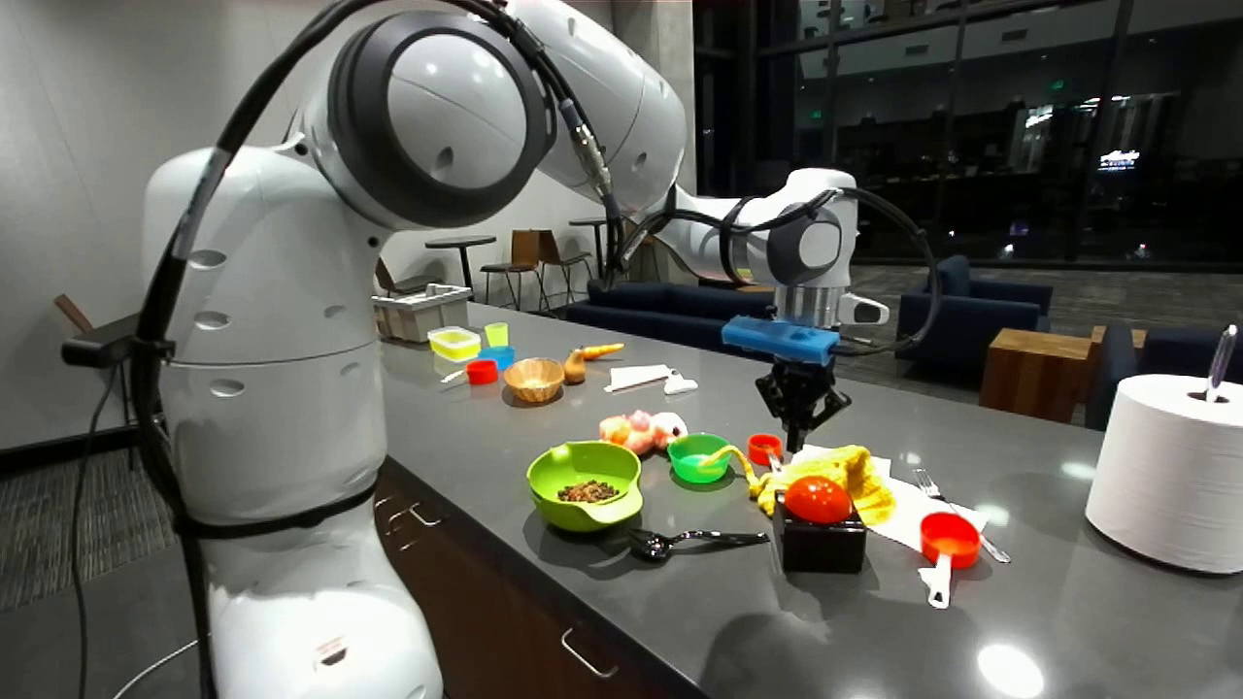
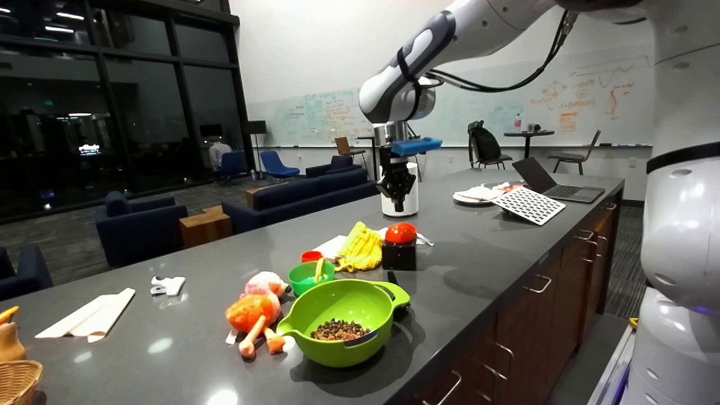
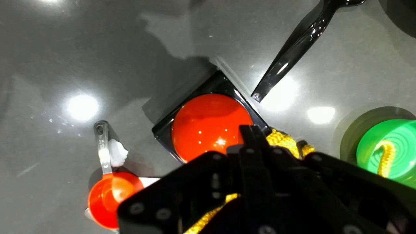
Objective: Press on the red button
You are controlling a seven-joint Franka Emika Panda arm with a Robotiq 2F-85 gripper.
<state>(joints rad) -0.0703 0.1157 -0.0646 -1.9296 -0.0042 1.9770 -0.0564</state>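
Observation:
The red button is a round red cap on a small black square box standing upright on the grey counter. It also shows in an exterior view and in the wrist view. My gripper points down, above the counter and apart from the button. It also shows in an exterior view, higher than the cap. In the wrist view the gripper's fingertips are together, with nothing between them, and overlap the right edge of the red cap. The arm hides the cap's lower right edge there.
A yellow knitted thing lies right beside the box. A red scoop-cup, a black spoon, a small green bowl and a larger green bowl stand around it. A paper towel roll stands farther along the counter.

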